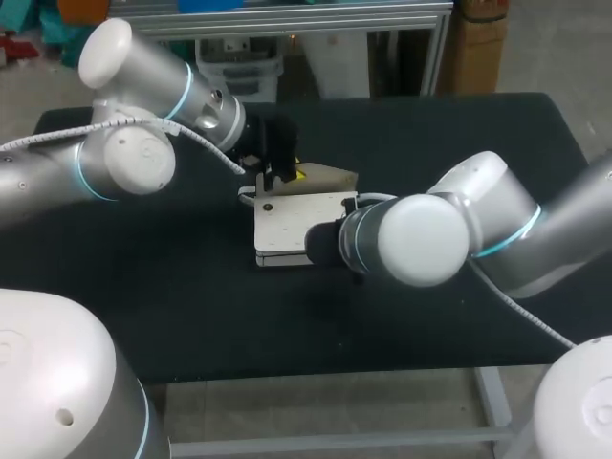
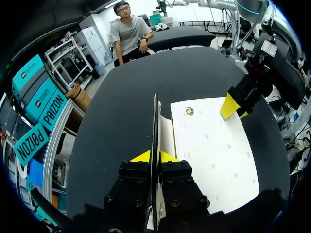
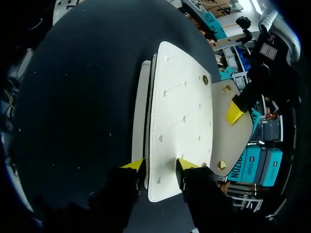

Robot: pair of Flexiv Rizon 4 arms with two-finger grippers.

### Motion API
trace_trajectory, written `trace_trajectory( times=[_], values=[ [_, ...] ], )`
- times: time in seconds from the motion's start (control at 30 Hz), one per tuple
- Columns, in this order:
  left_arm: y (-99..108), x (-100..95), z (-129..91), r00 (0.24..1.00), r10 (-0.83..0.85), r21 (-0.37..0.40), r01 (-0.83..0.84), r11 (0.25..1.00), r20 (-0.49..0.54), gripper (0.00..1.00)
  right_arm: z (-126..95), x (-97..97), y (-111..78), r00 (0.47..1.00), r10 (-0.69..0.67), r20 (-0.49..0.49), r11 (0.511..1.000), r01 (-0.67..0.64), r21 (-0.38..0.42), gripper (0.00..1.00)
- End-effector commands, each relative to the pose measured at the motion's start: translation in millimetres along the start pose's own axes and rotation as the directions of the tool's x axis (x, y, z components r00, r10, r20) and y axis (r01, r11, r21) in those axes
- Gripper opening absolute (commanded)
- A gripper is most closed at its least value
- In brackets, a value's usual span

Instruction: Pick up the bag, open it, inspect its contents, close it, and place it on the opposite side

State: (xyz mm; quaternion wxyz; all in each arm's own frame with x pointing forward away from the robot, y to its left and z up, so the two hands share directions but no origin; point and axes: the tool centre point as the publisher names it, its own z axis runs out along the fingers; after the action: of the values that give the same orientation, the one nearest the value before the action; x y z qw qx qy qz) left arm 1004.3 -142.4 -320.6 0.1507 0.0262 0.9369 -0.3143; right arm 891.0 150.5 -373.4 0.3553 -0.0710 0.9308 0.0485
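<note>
The right gripper [image 3: 160, 170] is clamped on the bag [image 3: 180, 111] at its near edge, pinning it flat mid-table [image 1: 191, 306], while the left gripper [image 2: 154, 159] pinches the flap [image 1: 330, 178] and stands it up, likely baring the inside for inspection.

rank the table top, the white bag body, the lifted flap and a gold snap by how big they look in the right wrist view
Largest to smallest:
1. table top
2. white bag body
3. lifted flap, seen at a slant, so it may look smaller than it is
4. gold snap, by far the smallest
</note>
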Motion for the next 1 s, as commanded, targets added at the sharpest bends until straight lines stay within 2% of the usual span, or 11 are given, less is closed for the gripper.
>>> trace_trajectory(
  times=[0.03, 0.17, 0.23, 0.27, 0.47, 0.8, 1.0],
  values=[
    [-0.2, -0.8, 0.3, 1.000, 0.008, 0.005, -0.008, 1.000, -0.008, 0.00, 8.6, 1.6, -0.4, 0.991, 0.008, 0.137, 1.000, -0.007, -0.005, 0.34],
    [-0.4, 0.8, 0.3, 1.000, 0.018, 0.004, -0.018, 1.000, -0.014, 0.00, 11.1, -0.3, -1.2, 0.990, 0.014, 0.137, 1.000, -0.014, -0.002, 0.22],
    [-0.3, 0.9, -0.2, 1.000, 0.023, 0.008, -0.023, 1.000, -0.014, 0.00, 12.1, -1.3, -2.1, 0.990, 0.019, 0.139, 1.000, -0.020, 0.004, 0.02],
    [-0.3, 0.8, -0.4, 1.000, 0.025, 0.011, -0.025, 1.000, -0.013, 0.00, 12.4, -1.8, -2.5, 0.990, 0.021, 0.139, 1.000, -0.022, 0.004, 0.00],
    [-3.6, -1.7, -2.8, 0.999, 0.035, 0.027, -0.035, 0.999, 0.004, 0.00, 13.5, -8.0, -5.2, 0.988, 0.029, 0.150, 0.999, -0.031, 0.011, 0.00],
    [-19.3, -11.3, -18.4, 0.992, 0.091, 0.061, -0.096, 0.994, 0.088, 0.00, 9.3, -20.4, -4.4, 0.980, 0.016, 0.198, 0.999, -0.025, 0.039, 0.00],
    [-19.1, -7.1, -14.6, 0.991, 0.103, 0.071, -0.109, 0.991, 0.089, 0.00, 15.3, -21.1, -7.1, 0.982, 0.025, 0.188, 0.998, -0.035, 0.047, 0.00]
  ],
)
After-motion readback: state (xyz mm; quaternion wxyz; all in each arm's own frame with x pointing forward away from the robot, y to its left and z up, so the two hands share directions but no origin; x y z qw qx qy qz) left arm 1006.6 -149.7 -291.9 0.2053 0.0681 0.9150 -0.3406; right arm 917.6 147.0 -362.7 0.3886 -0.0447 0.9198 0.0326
